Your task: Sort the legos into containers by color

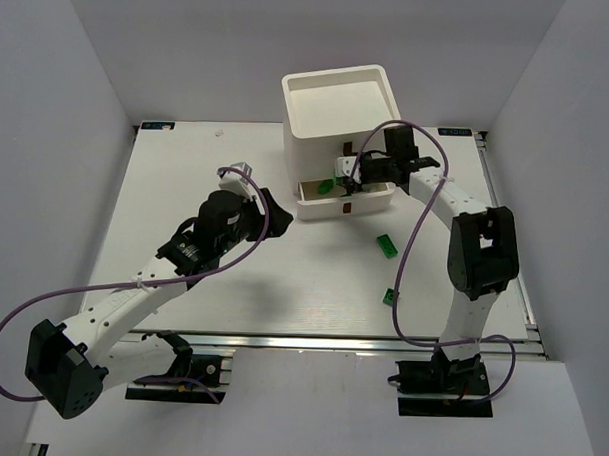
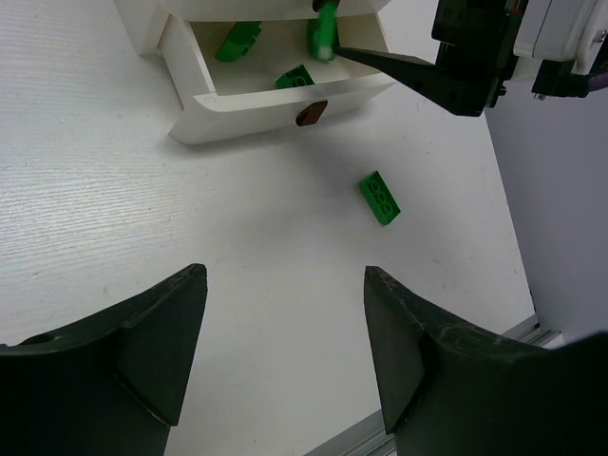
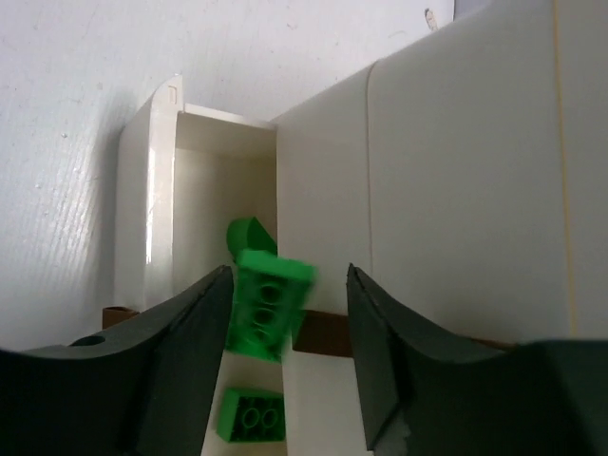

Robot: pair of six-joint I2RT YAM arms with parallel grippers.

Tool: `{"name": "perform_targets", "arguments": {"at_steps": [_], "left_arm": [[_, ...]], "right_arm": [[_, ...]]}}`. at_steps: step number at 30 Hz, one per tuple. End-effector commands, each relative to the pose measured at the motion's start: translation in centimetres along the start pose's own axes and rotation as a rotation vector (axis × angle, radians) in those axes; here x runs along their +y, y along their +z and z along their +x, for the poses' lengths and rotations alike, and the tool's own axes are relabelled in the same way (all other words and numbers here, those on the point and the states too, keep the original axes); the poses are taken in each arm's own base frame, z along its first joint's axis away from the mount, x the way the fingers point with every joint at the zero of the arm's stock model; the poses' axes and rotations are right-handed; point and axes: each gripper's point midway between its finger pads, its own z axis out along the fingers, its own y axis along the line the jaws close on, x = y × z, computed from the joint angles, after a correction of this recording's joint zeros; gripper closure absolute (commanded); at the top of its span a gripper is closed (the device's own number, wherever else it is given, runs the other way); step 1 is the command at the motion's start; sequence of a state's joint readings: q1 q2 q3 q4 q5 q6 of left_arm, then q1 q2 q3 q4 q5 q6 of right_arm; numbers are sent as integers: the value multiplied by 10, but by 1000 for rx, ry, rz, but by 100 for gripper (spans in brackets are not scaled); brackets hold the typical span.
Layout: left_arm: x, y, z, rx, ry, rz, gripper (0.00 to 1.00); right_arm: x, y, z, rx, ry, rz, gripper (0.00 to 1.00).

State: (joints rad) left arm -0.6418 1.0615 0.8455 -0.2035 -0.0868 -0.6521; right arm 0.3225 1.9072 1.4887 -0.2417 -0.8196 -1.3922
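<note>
Your right gripper (image 3: 287, 280) hangs over the pulled-out bottom drawer (image 2: 256, 109) of the white drawer unit (image 1: 338, 124), jaws parted somewhat wider than the green lego brick (image 3: 269, 302) between them. The brick sits against the left-hand finger (image 3: 180, 351) with a clear gap to the other finger, and it is blurred, so it does not read as clamped. Directly below those jaws, inside the drawer, lie three more green pieces: a flat brick (image 3: 252, 415) nearer the drawer front, one behind the blurred brick and a curved-looking one (image 3: 249, 236) farther in (its outline is partly hidden by the blurred brick). The drawer's brown handle (image 2: 311, 114) faces away from the unit, below and just outside the jaws. Your left gripper (image 2: 285, 285) hovers above the white table (image 2: 95, 190) with its jaws wide and nothing between them. Ahead of those jaws and slightly to their right, a loose green brick (image 2: 380, 198) lies flat on the table, apart from the drawer front beyond it. A second loose green brick (image 1: 391, 296) rests on the table well back from the right jaws, toward that arm's base. The tray (image 1: 334, 89) on top of the unit sits beyond both grippers.
</note>
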Motion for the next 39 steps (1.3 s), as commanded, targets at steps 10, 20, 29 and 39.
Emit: {"name": "perform_targets", "arguments": {"at_steps": [10, 20, 29, 39], "left_arm": [[-8, 2, -3, -10, -4, 31, 23], [5, 11, 8, -7, -77, -3, 75], [5, 14, 10, 16, -60, -11, 27], [11, 6, 17, 20, -76, -23, 26]], "right_arm": [[-20, -41, -46, -32, 249, 187, 45], [106, -91, 8, 431, 1325, 244, 85], [156, -106, 58, 689, 1274, 220, 12], [188, -100, 95, 851, 1208, 184, 26]]}}
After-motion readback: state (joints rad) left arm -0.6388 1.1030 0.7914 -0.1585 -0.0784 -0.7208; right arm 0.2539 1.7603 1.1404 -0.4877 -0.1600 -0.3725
